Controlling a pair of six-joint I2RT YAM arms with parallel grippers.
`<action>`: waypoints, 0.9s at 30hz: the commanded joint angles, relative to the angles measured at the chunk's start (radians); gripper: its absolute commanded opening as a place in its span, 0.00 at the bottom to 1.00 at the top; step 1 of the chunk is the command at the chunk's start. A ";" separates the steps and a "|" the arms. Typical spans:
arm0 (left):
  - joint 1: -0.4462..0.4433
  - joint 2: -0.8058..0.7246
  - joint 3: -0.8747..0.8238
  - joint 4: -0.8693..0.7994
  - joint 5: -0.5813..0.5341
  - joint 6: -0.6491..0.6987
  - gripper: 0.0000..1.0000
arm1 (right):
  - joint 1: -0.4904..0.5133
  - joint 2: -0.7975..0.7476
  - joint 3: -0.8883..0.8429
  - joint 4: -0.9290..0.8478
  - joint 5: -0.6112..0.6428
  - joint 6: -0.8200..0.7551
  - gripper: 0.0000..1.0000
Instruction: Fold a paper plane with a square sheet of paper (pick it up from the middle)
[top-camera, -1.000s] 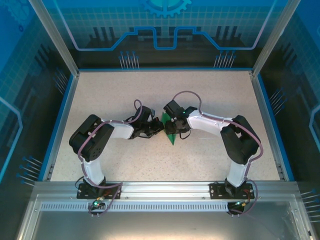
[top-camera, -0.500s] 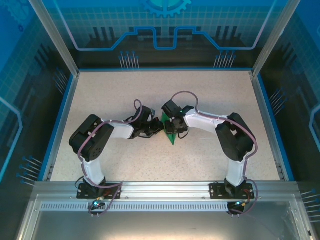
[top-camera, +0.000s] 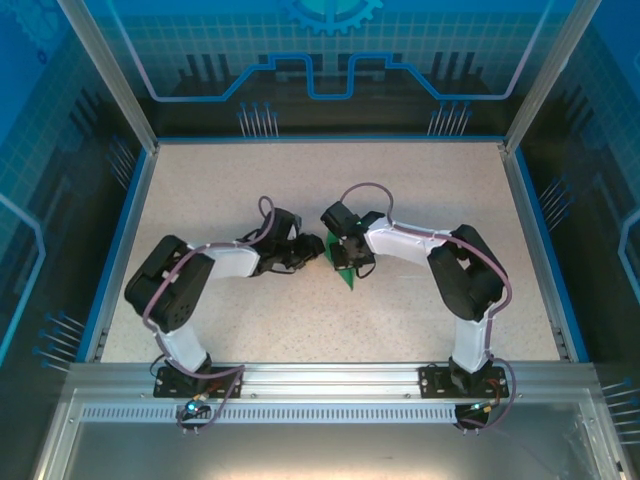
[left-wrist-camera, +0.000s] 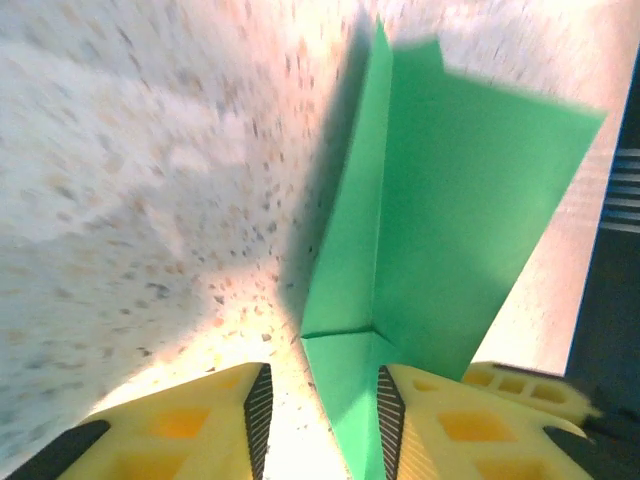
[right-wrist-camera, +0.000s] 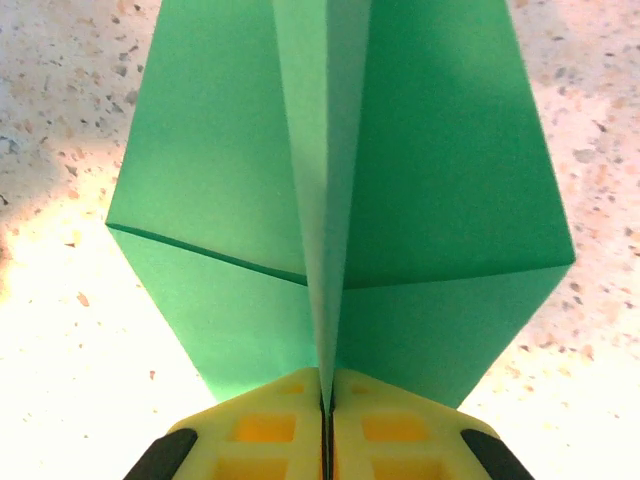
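Item: paper plane (right-wrist-camera: 330, 200), green, on speckled desk (left-wrist-camera: 150, 200). R gripper (right-wrist-camera: 325, 395) clenched on ctr ridge. L gripper (left-wrist-camera: 321, 402) released, jaws apart astride one end.

Top view, centre: the paper plane (top-camera: 347, 278) sits mostly buried under the right gripper (top-camera: 342, 262), just green slivers poking out. Left wrist view: the table (left-wrist-camera: 120, 200) is smeared with blur upper left, and the plane's point is clipped at the bottom edge. Right wrist view: its far end runs off the top.

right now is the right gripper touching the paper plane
Touching. The right wrist view shows the right gripper shut, with the raised centre fold of the paper plane pinched between its yellow fingers.
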 joint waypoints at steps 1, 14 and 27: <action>0.040 -0.098 -0.009 -0.122 -0.103 0.044 0.41 | 0.016 -0.042 -0.006 -0.054 0.039 0.005 0.09; 0.060 -0.158 -0.007 -0.219 -0.179 0.093 0.46 | 0.015 0.052 0.036 -0.057 0.008 -0.004 0.20; 0.059 -0.165 -0.013 -0.224 -0.180 0.102 0.48 | 0.032 0.094 0.071 -0.080 0.036 -0.005 0.15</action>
